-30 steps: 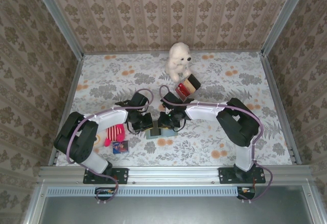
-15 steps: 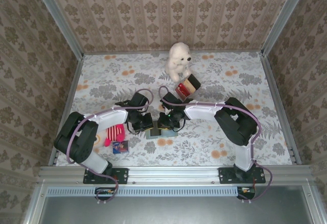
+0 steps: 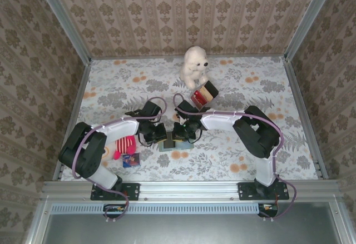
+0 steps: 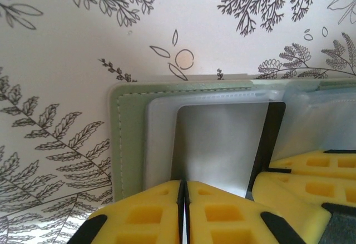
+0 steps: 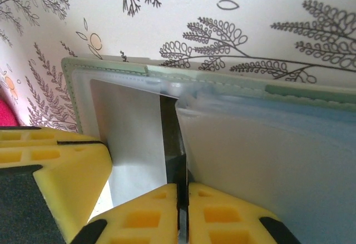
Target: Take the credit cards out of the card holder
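A: On the near side of the white bear (image 3: 194,66), a little to its left on the desk (image 3: 250,144), what is that flat thing between the two arms?

B: The card holder (image 4: 129,138). It lies open like a book. The cover is sage green with a stitched edge and rounded corners, and the pockets inside are cloudy and pale grey-blue.

A: Anything in the pockets?

B: In the left leaf a credit card (image 4: 217,144) shows at the sleeve. It is plain silver-grey, with a dark strip along the side next to the fold. The pockets of the other leaf look bluish and layered; I cannot tell what they hold.

A: And the claws?

B: The left claw (image 4: 183,199) has its yellow fingers pressed together over the near edge of the left leaf, gripping the card holder. The right claw (image 5: 182,205) is closed too, nipping the credit card at its dark strip by the fold. The two claws sit just beside each other.

A: What else is about?

B: A red, black and tan striped box (image 3: 203,94) stands just on the bear's near side. A pink striped thing (image 3: 125,145) and a small dark blue packet (image 3: 131,160) lie well to the bear's near left.
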